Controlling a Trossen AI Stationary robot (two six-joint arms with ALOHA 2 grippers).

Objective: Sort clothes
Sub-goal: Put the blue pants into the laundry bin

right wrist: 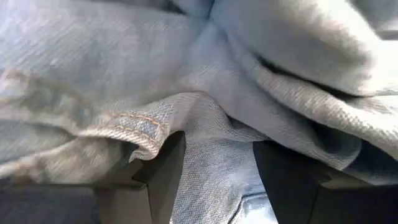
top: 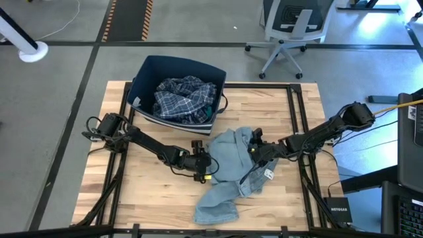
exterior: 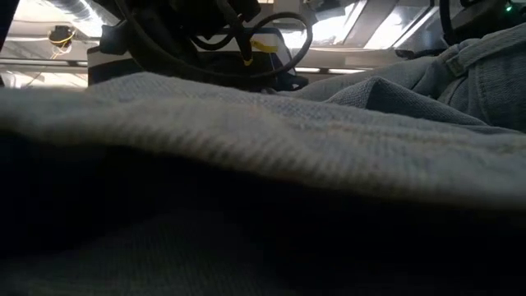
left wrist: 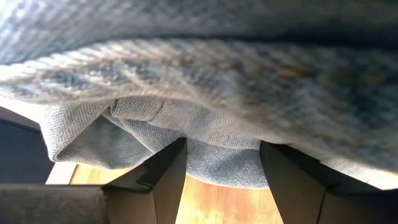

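Light-blue denim jeans (top: 228,155) lie crumpled at the table's middle, with one leg (top: 215,208) running toward the near edge. They also fill the low view as jeans (exterior: 329,140). My left gripper (top: 206,168) is at their left edge, open, its fingers (left wrist: 168,180) pushed in under a fold. My right gripper (top: 254,151) is at their right side, part open at bunched denim. A blue plaid shirt (top: 182,98) and a small teal item (top: 210,111) lie in the navy bin (top: 149,69). My left gripper slants down from the table's left into the jeans' left edge. A loose fold (left wrist: 224,163) sags between its spread fingertips and more denim drapes over them; it is not pinched. My right gripper is part open at a bunched fold of denim (right wrist: 214,168) near a stitched seam, several layers thick. The fold fills the gap between the two fingers and runs far back. The fingers slant down from the table's right, and the jeans rest on the table.
The bin stands at the table's far left-middle edge, just beyond the jeans. Bare wood lies to the near left (top: 132,192) and far right (top: 277,106). An office chair (top: 291,33) stands on the floor beyond the table.
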